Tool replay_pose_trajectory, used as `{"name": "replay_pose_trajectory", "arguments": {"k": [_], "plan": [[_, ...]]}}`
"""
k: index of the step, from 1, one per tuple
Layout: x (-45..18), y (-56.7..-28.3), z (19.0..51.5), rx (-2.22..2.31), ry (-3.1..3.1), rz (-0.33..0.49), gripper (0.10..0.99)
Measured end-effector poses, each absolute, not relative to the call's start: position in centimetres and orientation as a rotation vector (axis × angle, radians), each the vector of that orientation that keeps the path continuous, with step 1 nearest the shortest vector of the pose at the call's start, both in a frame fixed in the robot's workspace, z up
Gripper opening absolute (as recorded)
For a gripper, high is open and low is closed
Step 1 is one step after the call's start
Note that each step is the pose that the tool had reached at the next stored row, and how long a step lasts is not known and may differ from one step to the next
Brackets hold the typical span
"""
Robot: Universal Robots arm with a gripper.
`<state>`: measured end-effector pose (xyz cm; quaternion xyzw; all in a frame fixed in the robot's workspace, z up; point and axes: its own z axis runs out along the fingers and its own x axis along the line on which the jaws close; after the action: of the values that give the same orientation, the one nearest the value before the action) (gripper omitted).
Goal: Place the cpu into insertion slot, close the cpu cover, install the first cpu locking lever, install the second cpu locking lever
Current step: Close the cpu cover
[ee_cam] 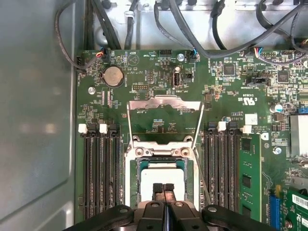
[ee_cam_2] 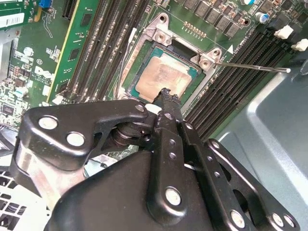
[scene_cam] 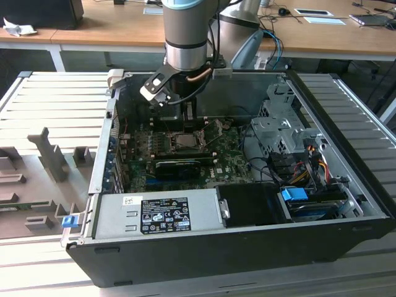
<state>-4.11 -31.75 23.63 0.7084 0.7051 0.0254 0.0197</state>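
In the square black insertion slot with its thin metal rim, at the middle of the green motherboard, lies the cpu. It is a small flat square chip with a dull silver-grey top, and it appears seated flat. The black gripper hangs straight over the chip's near edge with its jaws pressed together and nothing between them; whether the tips touch the chip cannot be told. The cpu cover, a thin silver-grey metal frame with a large square window, stands swung open on the far side of the slot from the jaws, so the chip lies between them. One thin wire locking lever juts out unlatched from a slot corner. The open black computer case around the board rests on a grey ribbed table.
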Motion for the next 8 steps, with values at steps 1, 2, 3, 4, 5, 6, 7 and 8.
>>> {"name": "replay_pose_trajectory", "arguments": {"k": [1,2,3,4,5,6,7,8], "plan": [[-4.11,-31.75,23.67,2.198,2.188,0.079,0.106],[-4.11,-31.75,23.69,2.198,2.188,0.079,0.106],[-4.12,-31.75,23.70,2.198,2.188,0.079,0.106],[-4.12,-31.75,23.73,2.198,2.188,0.079,0.106],[-4.12,-31.75,23.77,2.198,2.188,0.078,0.106],[-4.12,-31.75,23.87,2.198,2.188,0.078,0.106],[-4.12,-31.75,23.98,2.198,2.188,0.078,0.106],[-4.12,-31.75,24.03,2.198,2.188,0.079,0.106]]}}
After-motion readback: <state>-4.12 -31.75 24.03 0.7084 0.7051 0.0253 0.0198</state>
